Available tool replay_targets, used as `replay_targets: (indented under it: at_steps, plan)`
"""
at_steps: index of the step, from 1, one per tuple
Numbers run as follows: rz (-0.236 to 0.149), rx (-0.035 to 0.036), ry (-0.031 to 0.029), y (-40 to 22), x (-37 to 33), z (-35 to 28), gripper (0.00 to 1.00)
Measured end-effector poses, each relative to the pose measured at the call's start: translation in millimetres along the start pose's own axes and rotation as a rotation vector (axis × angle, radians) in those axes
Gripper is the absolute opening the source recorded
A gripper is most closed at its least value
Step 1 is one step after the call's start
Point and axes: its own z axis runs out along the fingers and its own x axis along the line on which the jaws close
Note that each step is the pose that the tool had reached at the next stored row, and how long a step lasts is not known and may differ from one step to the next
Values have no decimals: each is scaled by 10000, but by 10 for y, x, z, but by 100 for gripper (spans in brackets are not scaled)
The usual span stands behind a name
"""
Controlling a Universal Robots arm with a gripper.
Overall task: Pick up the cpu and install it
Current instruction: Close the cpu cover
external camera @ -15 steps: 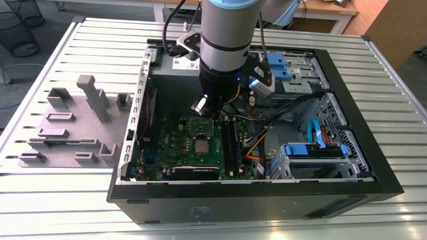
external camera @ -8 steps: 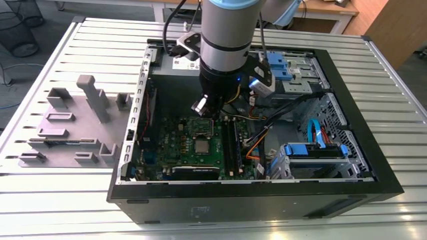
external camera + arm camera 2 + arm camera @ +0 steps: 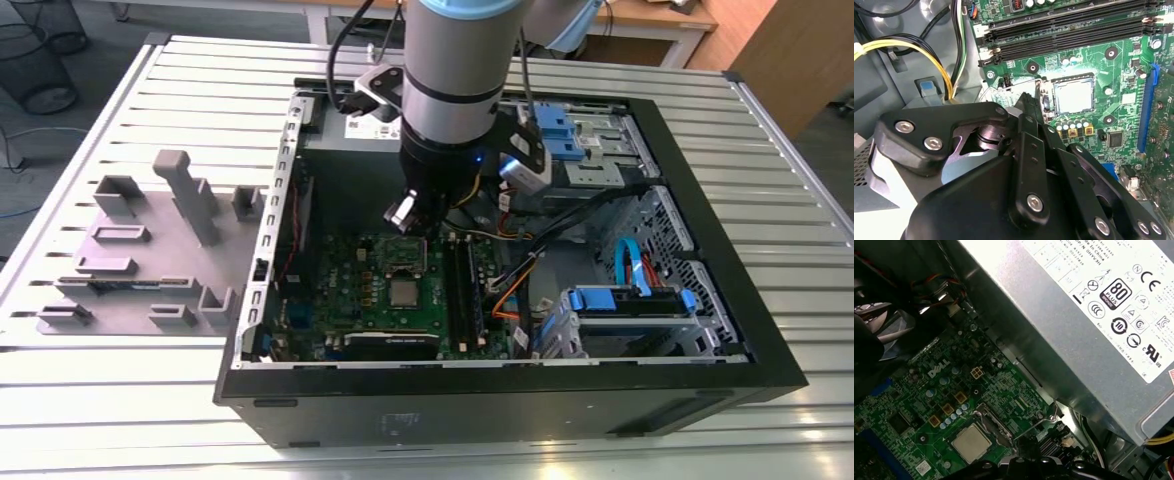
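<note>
The cpu (image 3: 402,292) lies flat in its socket on the green motherboard (image 3: 350,290), its pale silver top facing up. In both wrist views the cpu (image 3: 1074,95) (image 3: 970,442) sits square in the socket with nothing over it. The socket's dark metal frame (image 3: 406,251) stands flipped open just behind it. My gripper (image 3: 406,216) hangs inside the PC case above that frame, a short way from the cpu. In the second wrist view its black fingers (image 3: 1030,131) come together to a point beside the socket, shut with nothing seen between them.
The black PC case (image 3: 694,330) lies open on a slatted metal table (image 3: 200,80). A grey power supply (image 3: 1079,315) stands close to the socket. Memory slots (image 3: 1069,30), yellow cables (image 3: 914,47) and blue drive bays (image 3: 627,300) surround it. Grey holder blocks (image 3: 147,250) stand outside the case.
</note>
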Motion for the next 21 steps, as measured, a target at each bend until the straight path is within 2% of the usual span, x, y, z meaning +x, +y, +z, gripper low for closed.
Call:
replay_targets:
  at_steps: [21]
  plan:
    - [-337,-18,15,-87,84,-8,11]
